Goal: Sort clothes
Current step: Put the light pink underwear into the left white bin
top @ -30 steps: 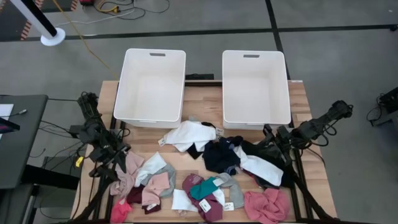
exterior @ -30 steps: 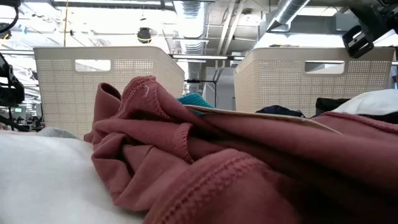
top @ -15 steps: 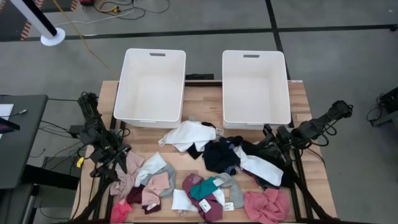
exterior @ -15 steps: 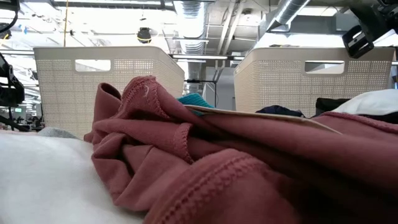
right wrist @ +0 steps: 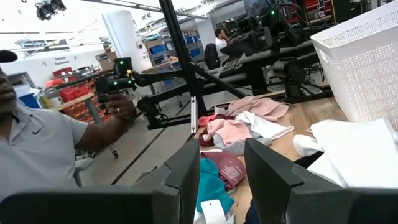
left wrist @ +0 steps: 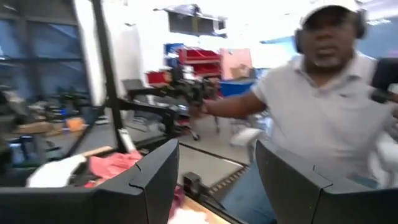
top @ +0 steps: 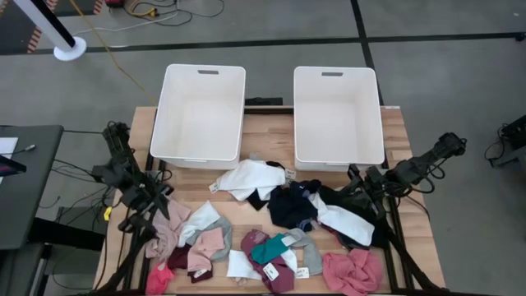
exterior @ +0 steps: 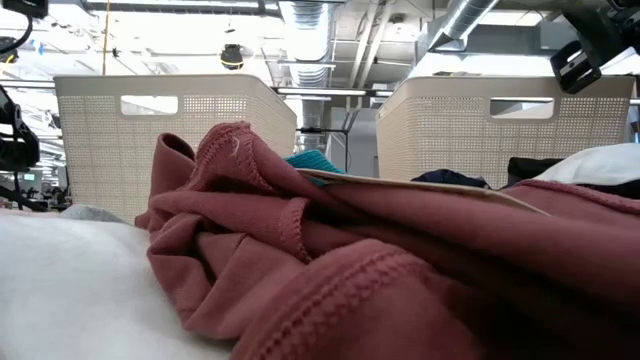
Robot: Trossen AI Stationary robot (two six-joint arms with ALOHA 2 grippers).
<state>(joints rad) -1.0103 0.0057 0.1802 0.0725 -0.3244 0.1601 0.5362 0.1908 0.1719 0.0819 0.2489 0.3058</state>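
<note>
The clothes [top: 271, 234] lie in a loose heap on the near half of the wooden table [top: 271, 136]. Among them are a white piece [top: 251, 177], a navy one [top: 292, 205], a teal one [top: 269, 245] and a pink one [top: 353, 271]. A maroon garment [exterior: 350, 260] fills the low view. My left gripper [top: 156, 200] [left wrist: 214, 149] hangs open above the heap's left end, over pale pink pieces [top: 173, 215]. My right gripper [top: 355, 187] [right wrist: 222, 146] is open above the heap's right end. Neither has anything between its fingers.
Two white bins [top: 200, 115] [top: 338, 115] stand side by side on the table's far half. A person [left wrist: 323, 118] stands beyond the table's near edge, an arm stretched out with a device [right wrist: 121, 78] in hand. Dark frame bars [right wrist: 186, 81] stand near the table's edges.
My left gripper has tipped and rolled a little where it hangs, staying open. The clothes have not moved.
</note>
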